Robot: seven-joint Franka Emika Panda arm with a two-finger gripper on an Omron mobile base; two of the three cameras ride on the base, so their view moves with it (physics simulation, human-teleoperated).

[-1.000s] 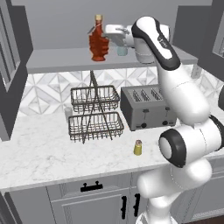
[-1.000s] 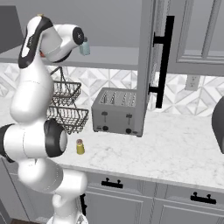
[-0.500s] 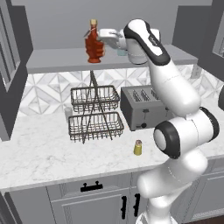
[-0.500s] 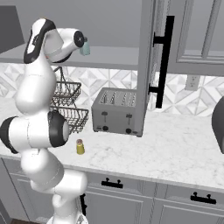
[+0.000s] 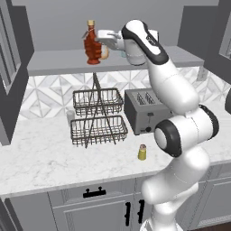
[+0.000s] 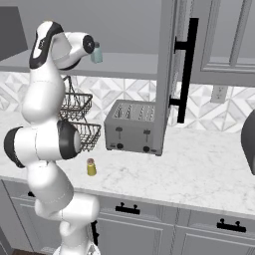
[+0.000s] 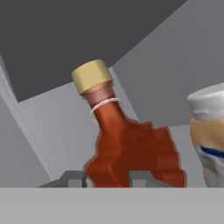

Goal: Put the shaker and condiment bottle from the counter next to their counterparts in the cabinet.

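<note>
- Red glass, ribbed, with a yellow cap: the bottle [image 5: 92,45] sits between the fingers [image 7: 75,178], which are clamped on its lower body.
- Half a second back the bottle hung a little farther right at about the same height against the cabinet [image 5: 54,61] opening; now it is farther left, over the shelf [image 5: 58,58], and the arm reaches deeper in. A second ago the grip was a shade looser; it has tightened.
- In the hand view the bottle leans, and the orange bottle [image 7: 208,140] with its white cap stands just beside it at the right. In the left base view the orange one [image 5: 104,52] peeps out from behind the red one.
- Judging by this, the bottle is already at its counterpart's side but not yet set down; lowering it upright and letting go should come next. The lean could tip it on release.
- Teal shaker [image 6: 96,52] stands on the shelf to the right of the hand.
- Yellow-green shaker [image 5: 142,152] waits on the tabletop [image 5: 40,167], near the toaster [image 5: 143,110] and right of the wire basket [image 5: 97,117]; that half of the job is untouched.
</note>
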